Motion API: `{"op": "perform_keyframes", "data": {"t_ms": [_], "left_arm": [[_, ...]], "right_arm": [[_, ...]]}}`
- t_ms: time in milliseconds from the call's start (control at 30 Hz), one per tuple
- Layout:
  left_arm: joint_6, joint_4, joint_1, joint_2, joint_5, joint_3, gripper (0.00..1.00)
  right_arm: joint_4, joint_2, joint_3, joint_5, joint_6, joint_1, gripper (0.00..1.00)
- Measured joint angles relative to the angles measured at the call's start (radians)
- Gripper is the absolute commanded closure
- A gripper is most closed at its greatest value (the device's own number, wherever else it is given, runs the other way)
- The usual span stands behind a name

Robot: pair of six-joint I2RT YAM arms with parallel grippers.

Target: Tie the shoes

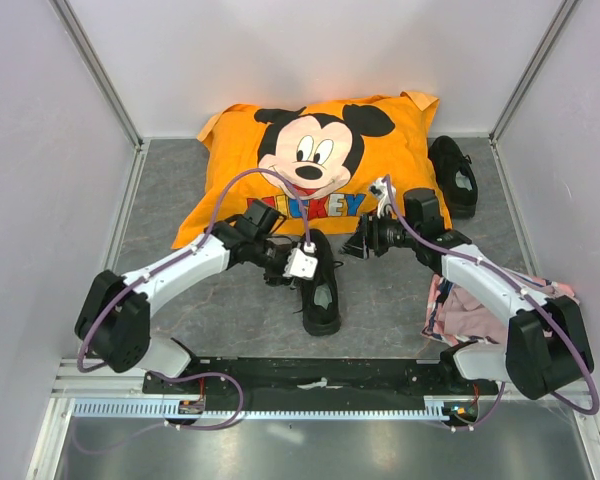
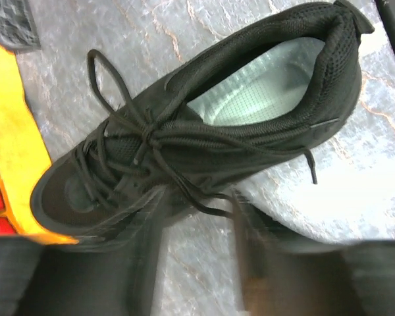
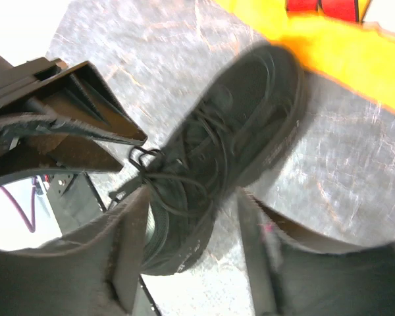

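Observation:
One black shoe (image 1: 321, 287) lies on the table's middle, toe toward the pillow, pale insole showing. In the left wrist view (image 2: 204, 125) its laces meet in a knot with a loop (image 2: 104, 76) and a loose end (image 2: 311, 168). The second shoe (image 1: 453, 174) lies at the back right beside the pillow. My left gripper (image 1: 283, 265) is open at the shoe's left side, its blurred fingers (image 2: 147, 253) apart near the laces. My right gripper (image 1: 355, 244) is open at the shoe's right side, its fingers (image 3: 127, 247) in the air, clear of the shoe.
An orange Mickey Mouse pillow (image 1: 315, 165) lies behind the shoe, its edge close to the toe. A pink cloth (image 1: 458, 305) lies under the right arm. Pale walls enclose the grey table (image 1: 380, 300) on three sides. The left gripper (image 3: 72, 115) shows in the right wrist view.

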Motion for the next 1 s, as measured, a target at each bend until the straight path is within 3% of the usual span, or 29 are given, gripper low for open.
{"op": "perform_keyframes", "data": {"t_ms": [100, 133, 200, 367, 533, 767, 1000], "left_arm": [[-0.086, -0.022, 0.017, -0.059, -0.005, 0.003, 0.23], [-0.121, -0.028, 0.024, -0.087, -0.007, 0.004, 0.17], [-0.202, -0.032, 0.049, -0.147, -0.011, 0.012, 0.01], [-0.492, -0.01, 0.199, -0.26, -0.039, 0.065, 0.01], [-0.758, -0.046, 0.351, -0.267, -0.174, 0.182, 0.01], [-0.994, -0.144, 0.417, -0.229, -0.345, 0.193, 0.01], [-1.112, -0.189, 0.417, -0.206, -0.425, 0.039, 0.01]], "right_arm": [[-0.016, -0.008, 0.05, -0.022, -0.029, -0.008, 0.2], [-0.028, -0.016, 0.071, -0.03, -0.043, -0.011, 0.13], [-0.051, -0.039, 0.105, -0.039, -0.068, -0.019, 0.09], [-0.152, -0.093, 0.173, -0.039, -0.139, -0.065, 0.04], [-0.326, -0.124, 0.201, -0.009, -0.224, -0.108, 0.02], [-0.554, -0.124, 0.2, 0.089, -0.322, -0.196, 0.02], [-0.611, -0.101, 0.196, 0.219, -0.335, -0.206, 0.02]]}}
